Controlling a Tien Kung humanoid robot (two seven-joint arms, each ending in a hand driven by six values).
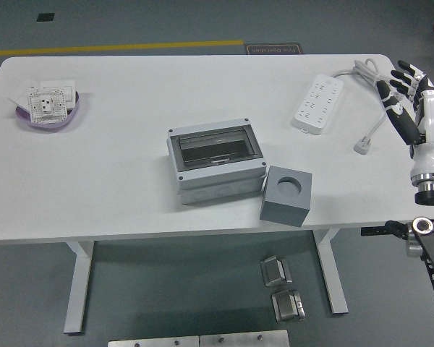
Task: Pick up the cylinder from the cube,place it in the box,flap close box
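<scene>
A grey cube point(283, 203) stands near the table's front edge, right of centre. A grey cylinder point(288, 186) sits in the round hole in its top. Just left of the cube and touching it is the grey box point(215, 163), with a dark see-through lid lying flat on top. My right hand point(404, 84) is raised at the table's right edge, far from the cube, fingers spread and holding nothing. My left arm is out of view.
A white power strip point(317, 102) with its cable and plug point(363, 147) lies at the back right, close to my right hand. A purple bowl point(29, 123) with white socket plates sits at the far left. Metal parts point(276, 271) lie on the floor.
</scene>
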